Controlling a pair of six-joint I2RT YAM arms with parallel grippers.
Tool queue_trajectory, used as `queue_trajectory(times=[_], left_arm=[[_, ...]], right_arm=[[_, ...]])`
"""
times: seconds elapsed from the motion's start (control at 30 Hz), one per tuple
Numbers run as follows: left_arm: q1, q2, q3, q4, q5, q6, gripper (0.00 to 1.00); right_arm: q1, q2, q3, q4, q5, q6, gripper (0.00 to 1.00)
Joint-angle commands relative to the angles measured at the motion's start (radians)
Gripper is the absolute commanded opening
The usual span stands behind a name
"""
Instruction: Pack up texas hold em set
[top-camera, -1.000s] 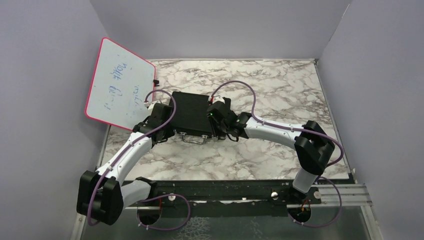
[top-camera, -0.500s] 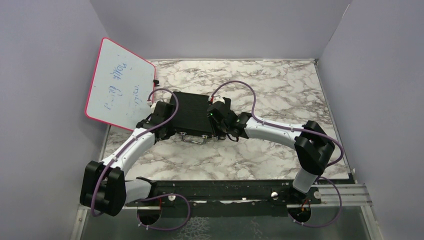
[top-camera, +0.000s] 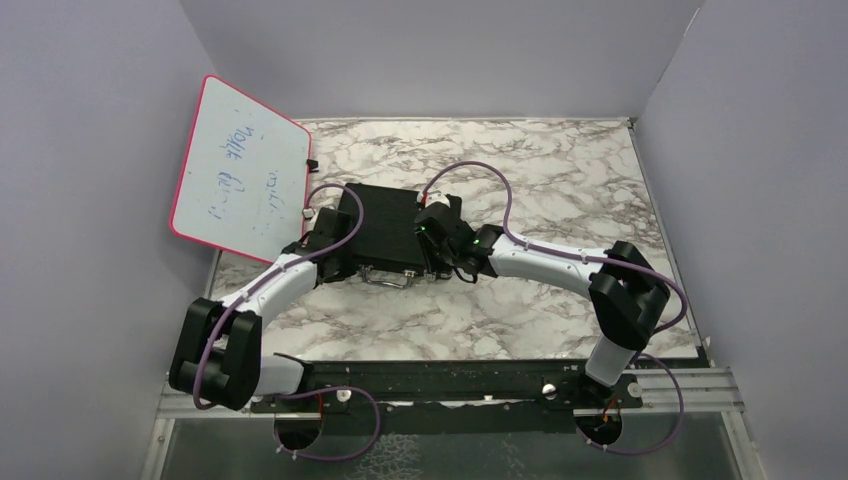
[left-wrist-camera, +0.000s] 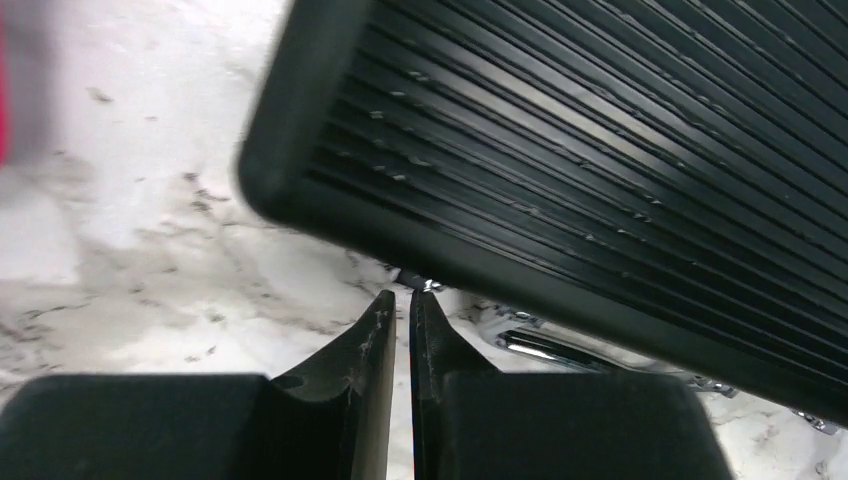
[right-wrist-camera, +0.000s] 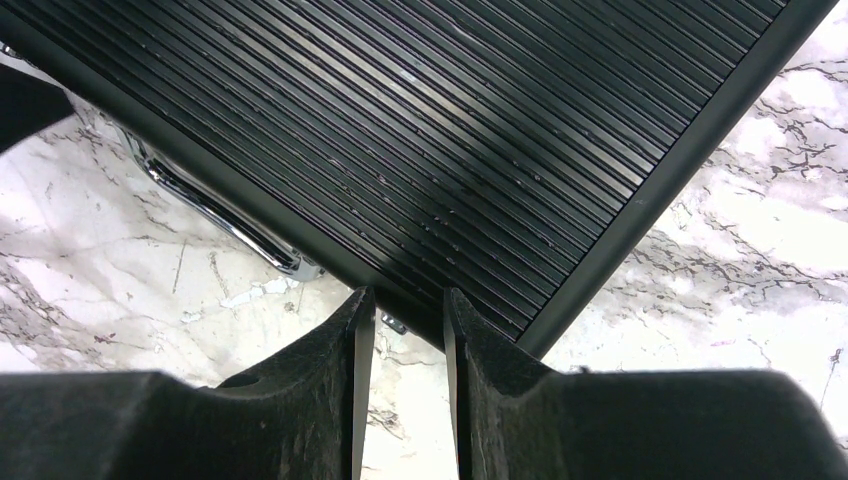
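- The case (top-camera: 385, 225) lay shut and flat on the marble table (top-camera: 560, 170), a touch toward 10 o'clock from the table's middle, ribbed lid up.
- Its chrome handle (top-camera: 385, 279) ran along the case's 6 o'clock edge, facing the arm bases.
- The left gripper (left-wrist-camera: 400, 293) sat low at the case's 8 o'clock corner, and look at those fingers (left-wrist-camera: 370, 350): all but pressed together, only a hairline slit between them, nothing seen in it.
- A silver bit (left-wrist-camera: 427, 285) showed just past its tips, under the case edge; touching or not, I could not tell.
- The right gripper (right-wrist-camera: 405, 297) sat at the 4 o'clock corner, jaws a little spread, tips over the front edge beside the handle's end.
- A metal piece (right-wrist-camera: 392, 322) showed in that gap; no pinch on it or on the edge could be made out.
- The whiteboard (top-camera: 240, 180), pink-framed, leaned on the wall at 10 o'clock, near the case but apart from it.
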Motion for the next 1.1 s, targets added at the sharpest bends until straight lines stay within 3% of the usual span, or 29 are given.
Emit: queue_trajectory(times=[0.0, 0.17, 0.4, 0.63, 1.07], left_arm=[[-0.008, 0.043, 0.018, 0.115, 0.099, 0.02, 0.13], [-0.007, -0.017, -0.018, 0.186, 0.106, -0.004, 0.13], [-0.008, -0.163, -0.08, 0.12, 0.002, -0.026, 0.16], [-0.007, -0.132, -0.153, 0.065, -0.011, -0.098, 0.14], [-0.007, -0.053, -0.127, 0.161, -0.098, -0.09, 0.09]], right_arm=[[0.0, 0.007, -0.036, -0.046, -0.004, 0.003, 0.34], [0.0, -0.022, -0.054, -0.045, 0.008, 0.005, 0.34], [0.001, -0.052, -0.076, -0.03, 0.003, 0.007, 0.34], [0.0, -0.056, -0.091, -0.024, -0.004, 0.015, 0.34], [0.0, -0.041, -0.083, -0.019, 0.003, 0.001, 0.34]])
